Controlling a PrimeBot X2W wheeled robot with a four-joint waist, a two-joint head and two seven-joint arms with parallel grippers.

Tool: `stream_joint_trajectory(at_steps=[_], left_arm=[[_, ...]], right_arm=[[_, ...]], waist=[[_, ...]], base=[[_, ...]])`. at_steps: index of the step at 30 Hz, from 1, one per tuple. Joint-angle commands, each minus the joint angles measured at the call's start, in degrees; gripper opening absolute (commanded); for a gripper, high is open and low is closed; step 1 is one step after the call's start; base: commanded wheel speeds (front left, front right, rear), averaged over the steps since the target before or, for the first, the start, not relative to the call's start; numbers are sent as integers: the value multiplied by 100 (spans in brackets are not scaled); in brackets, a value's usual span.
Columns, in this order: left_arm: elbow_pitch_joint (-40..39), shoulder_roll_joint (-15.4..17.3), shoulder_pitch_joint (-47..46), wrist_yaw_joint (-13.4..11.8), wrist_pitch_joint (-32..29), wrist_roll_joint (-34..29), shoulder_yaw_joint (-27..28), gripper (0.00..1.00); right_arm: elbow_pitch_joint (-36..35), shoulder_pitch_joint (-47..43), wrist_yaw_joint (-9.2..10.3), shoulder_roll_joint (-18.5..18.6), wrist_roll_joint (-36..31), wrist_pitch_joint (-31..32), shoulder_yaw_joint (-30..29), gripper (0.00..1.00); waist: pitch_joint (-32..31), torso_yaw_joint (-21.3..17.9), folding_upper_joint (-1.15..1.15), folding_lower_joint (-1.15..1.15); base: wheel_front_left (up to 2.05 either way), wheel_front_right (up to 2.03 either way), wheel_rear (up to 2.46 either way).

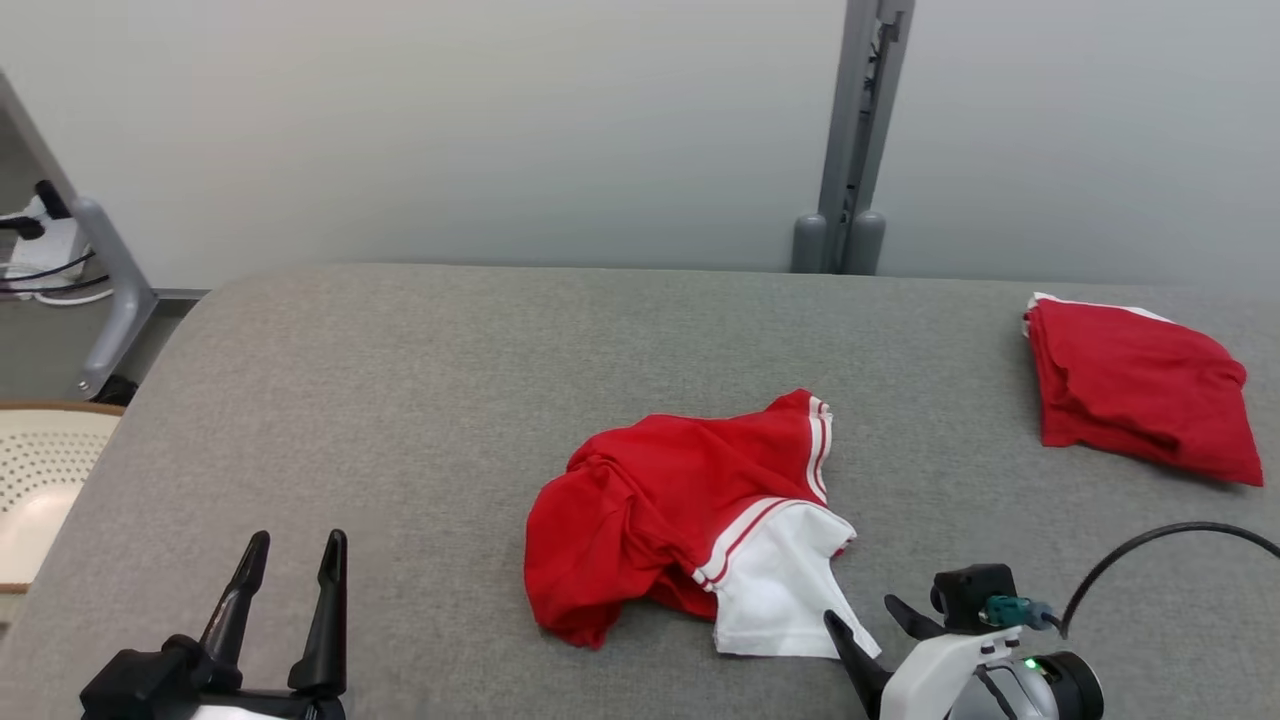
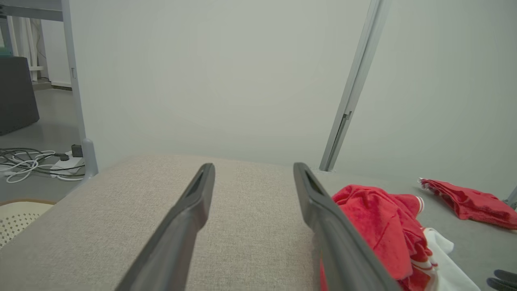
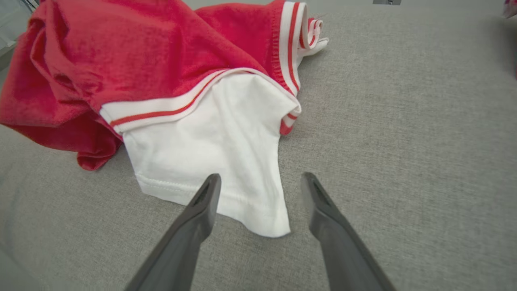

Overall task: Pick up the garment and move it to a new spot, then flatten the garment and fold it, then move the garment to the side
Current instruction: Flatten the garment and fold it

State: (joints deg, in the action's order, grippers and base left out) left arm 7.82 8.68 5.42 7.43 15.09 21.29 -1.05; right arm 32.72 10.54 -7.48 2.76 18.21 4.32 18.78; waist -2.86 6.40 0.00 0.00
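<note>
Beside the garment [image 1: 650, 510], at its five o'clock, hovering with right gripper [image 1: 860, 612] open; left gripper [image 1: 300, 545] open at eight o'clock. Likely handling soft, floppy; worth pinching at white hem [image 3: 242, 210].

Bare partition [image 1: 450, 130] and floor cables [image 2: 24, 161] suggest a lab

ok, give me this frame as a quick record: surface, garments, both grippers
surface: grey fabric table
garment: red and white shirt, crumpled, mid-surface, not yet flattened
other cloth: folded red garment, far right side
left gripper: open, over bare surface left of the shirt, apart from it
right gripper: open, at the shirt's white sleeve corner, nothing gripped
</note>
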Motion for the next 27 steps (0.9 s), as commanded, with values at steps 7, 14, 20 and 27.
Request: stream_joint_trajectory(at_steps=[7, 14, 20, 27], left_arm=[[57, 103, -117, 9, 8, 133, -98, 100], [94, 145, -130, 8, 8, 191, -141, 100], [114, 173, -138, 8, 8, 216, -153, 100], [114, 201, -122, 8, 8, 219, -138, 100]], right_arm=[[717, 310, -2, 38, -233, 162, -137, 100], [1217, 440, -2, 27, -347, 168, -396, 75], [1382, 560, -2, 32, -287, -11, -327, 0], [1254, 787, -2, 26, -240, -336, -182, 0]], waist=[[23, 497, 0, 0], [19, 668, 0, 0], [18, 700, 0, 0], [-22, 626, 0, 0]], base=[[0, 0, 0], [0, 0, 0], [0, 0, 0], [0, 0, 0]])
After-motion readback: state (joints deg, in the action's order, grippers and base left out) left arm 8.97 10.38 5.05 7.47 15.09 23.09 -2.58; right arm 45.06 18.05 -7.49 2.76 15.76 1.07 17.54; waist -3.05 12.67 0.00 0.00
